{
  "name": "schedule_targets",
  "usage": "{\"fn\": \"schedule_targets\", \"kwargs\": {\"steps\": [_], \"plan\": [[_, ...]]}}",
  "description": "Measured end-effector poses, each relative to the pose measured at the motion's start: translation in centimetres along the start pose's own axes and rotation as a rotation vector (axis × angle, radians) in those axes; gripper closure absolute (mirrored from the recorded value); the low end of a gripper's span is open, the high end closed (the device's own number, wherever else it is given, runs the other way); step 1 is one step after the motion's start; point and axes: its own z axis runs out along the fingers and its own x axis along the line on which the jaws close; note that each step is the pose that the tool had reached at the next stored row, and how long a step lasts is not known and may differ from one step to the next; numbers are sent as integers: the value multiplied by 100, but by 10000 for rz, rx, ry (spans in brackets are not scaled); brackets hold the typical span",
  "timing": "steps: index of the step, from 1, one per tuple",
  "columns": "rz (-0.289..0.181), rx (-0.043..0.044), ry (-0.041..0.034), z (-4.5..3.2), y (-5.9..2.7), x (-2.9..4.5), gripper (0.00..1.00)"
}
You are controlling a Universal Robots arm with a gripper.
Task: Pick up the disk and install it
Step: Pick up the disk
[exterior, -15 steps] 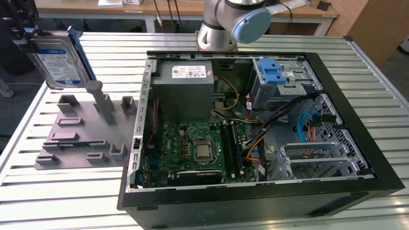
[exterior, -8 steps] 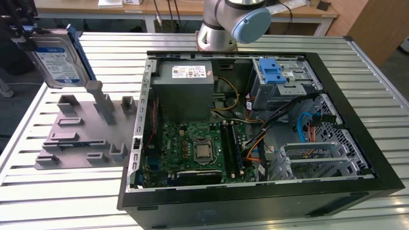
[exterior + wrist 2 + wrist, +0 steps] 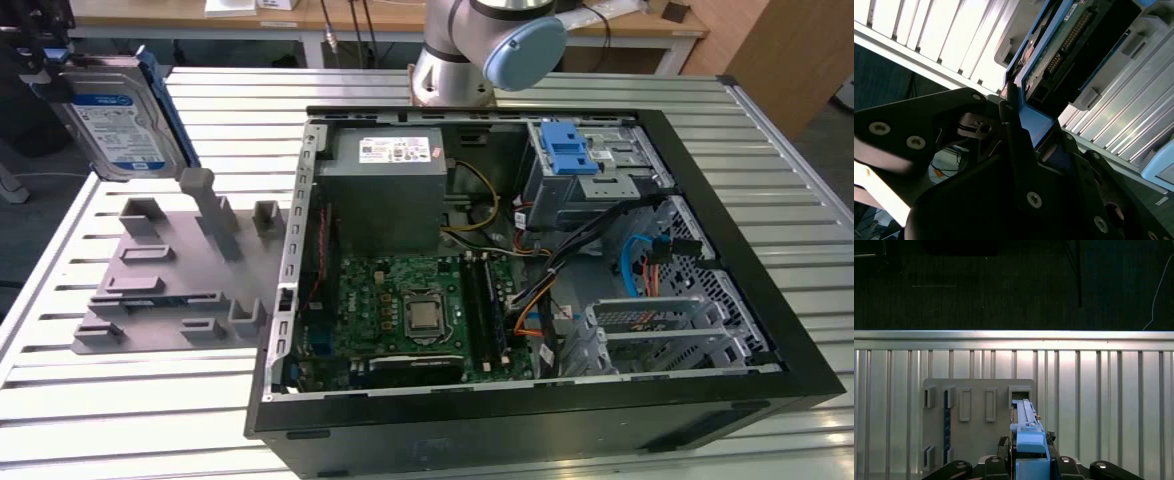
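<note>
Wooden desk [image 3: 360,15] stands behind slatted metal table [image 3: 134,420].

Open computer case [image 3: 534,425] occupies centre-right of the exterior view on slatted metal table [image 3: 134,420]; grey power supply [image 3: 384,190] upper centre, motherboard [image 3: 400,310] below it; grey fixture plate [image 3: 147,300] left

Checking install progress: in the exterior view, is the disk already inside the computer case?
No, the disk is outside the computer case, over the grey holder plate at the exterior view's left.

Free air around raised disk [image 3: 118,120]; cables [image 3: 603,232] crowding drive cage [image 3: 607,185].
</note>
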Motion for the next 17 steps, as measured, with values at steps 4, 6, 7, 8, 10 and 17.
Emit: {"fn": "schedule_targets", "kwargs": {"steps": [4,6,7,8,10,17], "plan": [[0,1,-1,-26,0,0,64],[0,0,0,-37,1,0,64],[0,1,0,-42,0,0,64],[0,0,0,-46,0,0,64],[0,1,0,-54,1,0,64],[0,0,0,-86,1,0,64]]}}
